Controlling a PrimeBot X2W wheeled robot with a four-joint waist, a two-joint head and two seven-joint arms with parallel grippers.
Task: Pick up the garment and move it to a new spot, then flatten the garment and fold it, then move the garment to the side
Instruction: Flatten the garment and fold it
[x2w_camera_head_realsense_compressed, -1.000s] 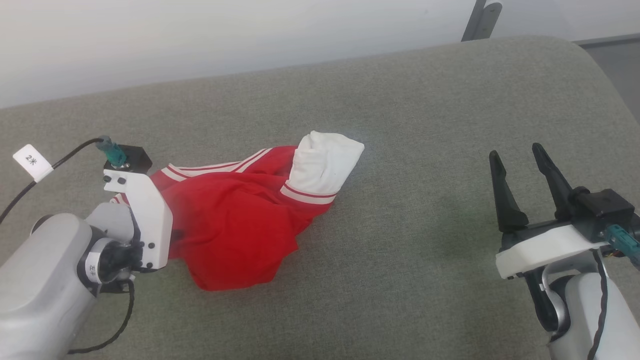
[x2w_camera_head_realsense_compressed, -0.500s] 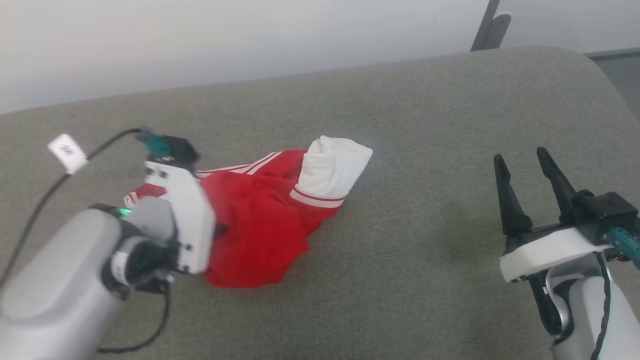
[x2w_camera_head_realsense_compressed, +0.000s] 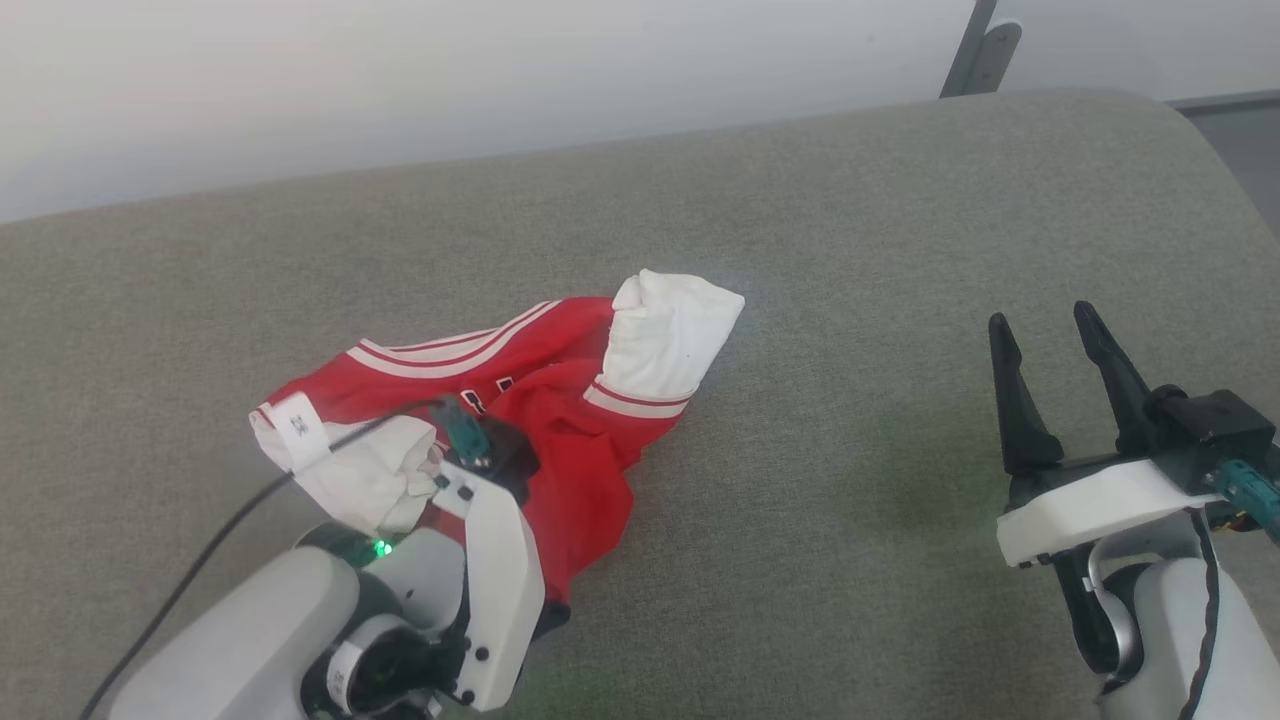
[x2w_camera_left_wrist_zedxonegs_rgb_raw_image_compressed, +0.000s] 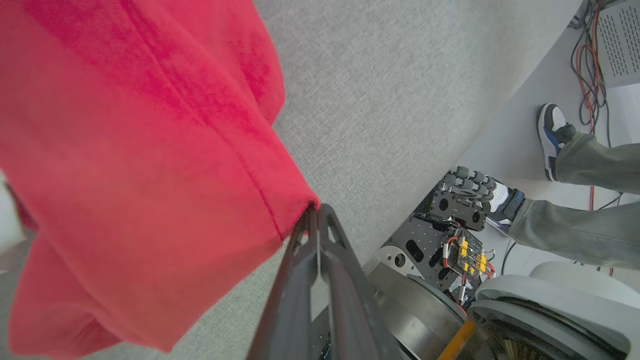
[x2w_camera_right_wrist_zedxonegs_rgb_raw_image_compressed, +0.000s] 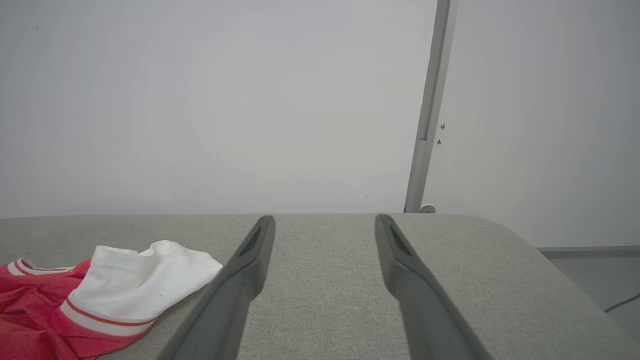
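On the left half of the grey padded counter (x2w_camera_head_realsense_compressed: 850, 250) the red garment (x2w_camera_head_realsense_compressed: 575, 440) lies crumpled, with a white lining part turned out at its far end. The left claw (x2w_camera_left_wrist_zedxonegs_rgb_raw_image_compressed: 316, 214) is closed tight on a red hem at the garment's near edge, and the right claw (x2w_camera_head_realsense_compressed: 1038, 315) stands wide and empty, well apart to the right. To carry it well, I think the left arm should rise high enough that the hanging cloth does not drag, and go slowly, because only a thin edge seems pinched. From the head camera the wrist covers the grasp itself, and how the garment is folded inside the heap is hard to make out.
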